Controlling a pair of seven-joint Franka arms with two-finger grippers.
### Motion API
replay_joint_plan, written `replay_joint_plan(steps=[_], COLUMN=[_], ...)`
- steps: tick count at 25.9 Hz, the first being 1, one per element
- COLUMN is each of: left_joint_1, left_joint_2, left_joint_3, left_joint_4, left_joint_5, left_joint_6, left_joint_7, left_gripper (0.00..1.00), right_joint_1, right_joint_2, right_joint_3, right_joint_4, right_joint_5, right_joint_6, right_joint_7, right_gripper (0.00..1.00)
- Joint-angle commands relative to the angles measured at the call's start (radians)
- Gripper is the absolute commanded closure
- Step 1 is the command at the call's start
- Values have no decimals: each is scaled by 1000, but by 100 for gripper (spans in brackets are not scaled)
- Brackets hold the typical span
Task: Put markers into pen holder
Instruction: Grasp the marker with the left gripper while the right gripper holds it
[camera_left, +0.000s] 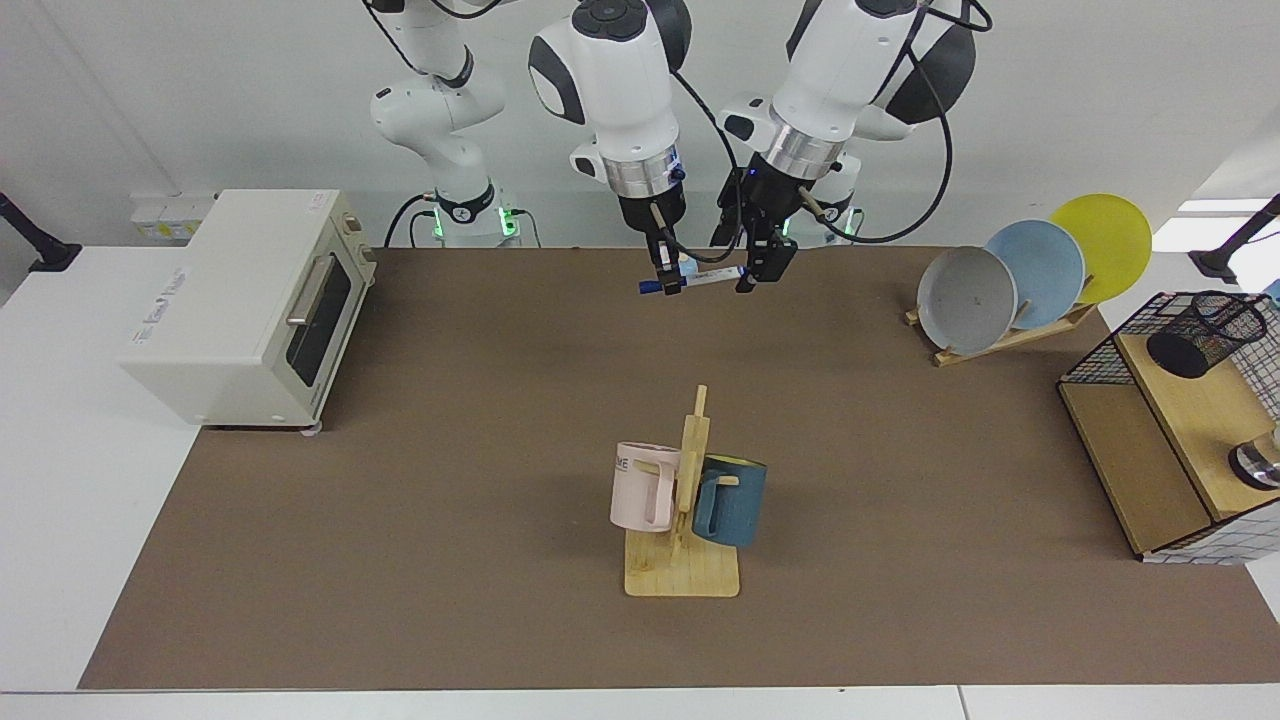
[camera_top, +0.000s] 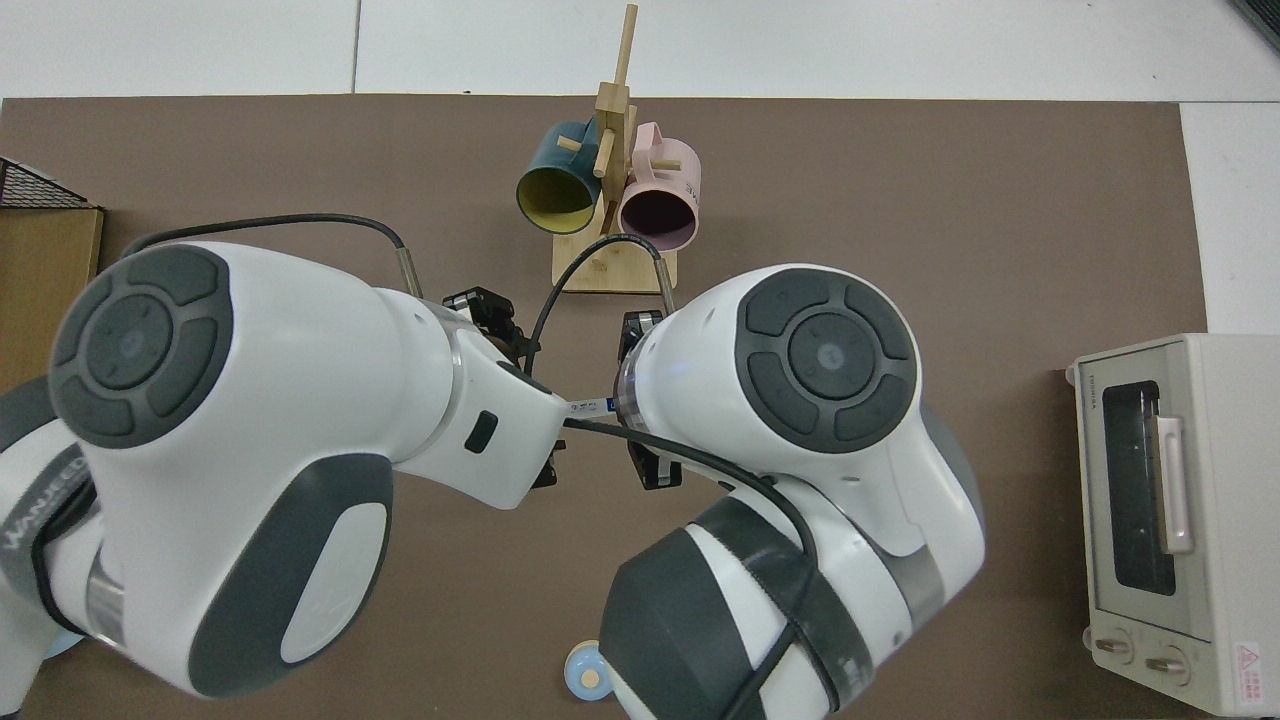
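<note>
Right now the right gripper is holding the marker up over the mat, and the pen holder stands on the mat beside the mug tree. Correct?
Not quite. The right gripper does hold the marker over the mat, but the pen holder stands on the wooden shelf at the table's edge, far from the mug tree. The facing view shows it.
</note>
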Motion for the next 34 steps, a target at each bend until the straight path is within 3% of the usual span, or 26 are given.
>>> replay_joint_plan(steps=[1, 7, 18, 26, 31, 34], left_joint_1=[-22, -40, -63, -51, -48, -48], left_joint_2=[-7, 3, 12, 14, 19, 19], left_joint_3=[12, 7, 9, 11, 18, 21], left_joint_4=[-34, -56, -63, -62, -57, -56], left_joint_5=[-19, -21, -19, -18, -19, -19], left_joint_6=[53, 67, 77, 77, 80, 83], left_joint_7=[6, 3, -9, -6, -8, -8], left_gripper=[13, 16, 37, 72, 99, 100], right_joint_1=[5, 3, 0, -3, -7, -7], right_joint_2=[17, 17, 17, 17, 17, 17], right_joint_3=[2, 2, 0, 0, 0, 0], right_joint_4=[32, 32, 32, 30, 27, 24], right_joint_5=[-22, -20, -22, -22, -23, -23], right_joint_6=[-28, -28, -28, -25, -8, -5], right_joint_7=[35, 35, 33, 26, 23, 20], right_gripper=[100, 100, 100, 100, 100, 100])
